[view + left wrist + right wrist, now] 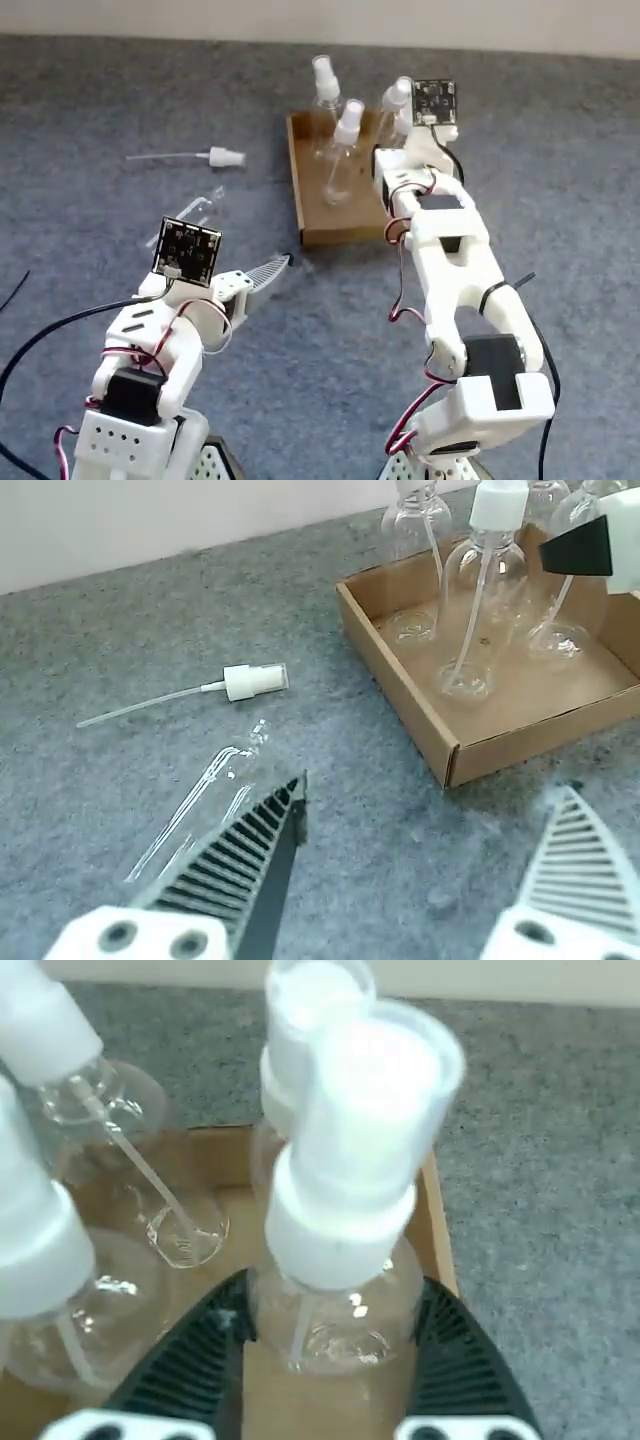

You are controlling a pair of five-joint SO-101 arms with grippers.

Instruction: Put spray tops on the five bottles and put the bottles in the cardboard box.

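The cardboard box (310,215) stands on the grey carpet with several clear bottles in it, each with a white spray top (349,118). My right gripper (402,130) is over the box's far right part, partly open around one capped bottle (340,1300) that stands between its black fingers (200,1360). A clear bottle without a top (195,805) lies on the carpet left of the box. A loose spray top (255,680) with its long tube lies just beyond it. My left gripper (420,860) hangs open above the carpet, between the lying bottle and the box's near corner (450,760).
Grey carpet (120,100) runs wide to the left and in front of the box. A pale wall edge (500,20) lines the far side. Black cables (20,290) trail at the near left and near the right arm's base.
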